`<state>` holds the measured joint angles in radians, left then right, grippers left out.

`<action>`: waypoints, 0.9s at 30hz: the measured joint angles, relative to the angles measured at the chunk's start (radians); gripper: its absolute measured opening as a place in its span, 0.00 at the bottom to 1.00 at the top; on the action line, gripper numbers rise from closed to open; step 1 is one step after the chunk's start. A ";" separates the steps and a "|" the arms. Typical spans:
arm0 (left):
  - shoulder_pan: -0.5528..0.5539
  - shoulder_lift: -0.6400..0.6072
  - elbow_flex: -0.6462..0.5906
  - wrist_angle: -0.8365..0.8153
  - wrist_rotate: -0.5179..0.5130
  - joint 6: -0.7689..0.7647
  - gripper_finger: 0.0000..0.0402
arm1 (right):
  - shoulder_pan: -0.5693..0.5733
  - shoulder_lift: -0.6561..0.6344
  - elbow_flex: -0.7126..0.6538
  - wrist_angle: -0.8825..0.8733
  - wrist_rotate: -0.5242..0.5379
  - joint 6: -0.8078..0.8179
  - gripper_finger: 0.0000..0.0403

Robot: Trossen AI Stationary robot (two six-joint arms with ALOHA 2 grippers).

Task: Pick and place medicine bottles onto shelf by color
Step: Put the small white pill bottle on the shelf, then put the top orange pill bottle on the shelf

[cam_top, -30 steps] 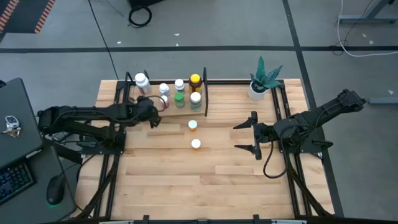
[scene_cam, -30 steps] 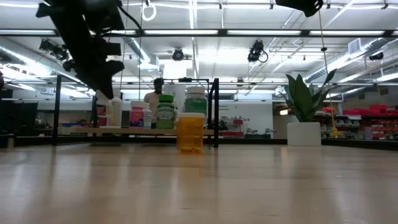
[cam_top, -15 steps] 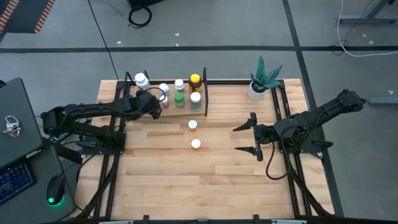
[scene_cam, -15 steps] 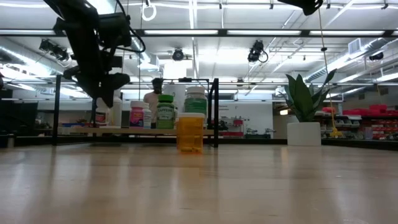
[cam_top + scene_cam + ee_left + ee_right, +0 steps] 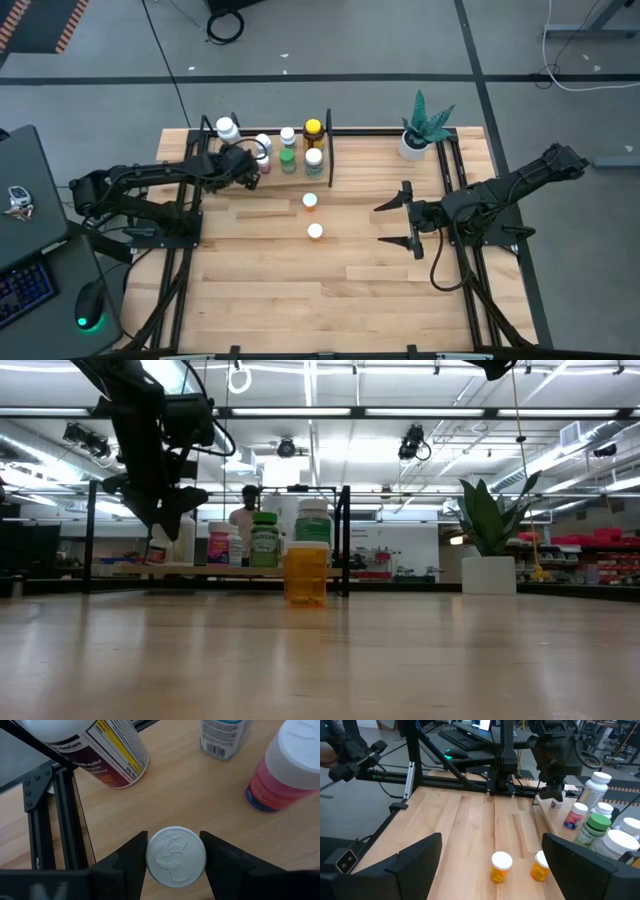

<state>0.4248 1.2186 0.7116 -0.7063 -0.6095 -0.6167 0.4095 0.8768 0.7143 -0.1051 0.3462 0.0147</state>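
- My left gripper [image 5: 175, 862] sits over the shelf [image 5: 240, 185] at the table's far left, fingers flanking a white-capped bottle [image 5: 175, 855]; I cannot tell whether they grip it.
- My right gripper [image 5: 408, 216] waits at the right, jaws spread, holding nothing.
- Two orange bottles [image 5: 311, 201] stand mid-table.

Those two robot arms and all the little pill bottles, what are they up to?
They are sorting medicine bottles onto a small shelf at the table's far edge. The left claw is over the shelf with a white-capped bottle between its fingers, beside others already standing there. Two orange bottles wait on the table. The right claw hangs open near them, holding nothing.
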 joint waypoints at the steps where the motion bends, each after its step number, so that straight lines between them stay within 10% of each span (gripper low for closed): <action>1: 0.000 0.000 0.000 0.000 0.001 0.000 0.46 | 0.000 0.000 0.000 0.000 0.000 0.000 0.87; 16: 0.000 -0.001 0.000 0.053 -0.075 0.115 0.69 | 0.000 0.000 0.000 0.000 0.000 0.000 0.87; 27: -0.085 -0.002 0.052 0.208 -0.110 0.390 0.64 | 0.000 0.000 0.000 -0.002 0.000 0.008 0.87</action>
<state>0.3396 1.2164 0.7632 -0.4980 -0.7194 -0.2269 0.4095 0.8768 0.7143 -0.1074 0.3466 0.0226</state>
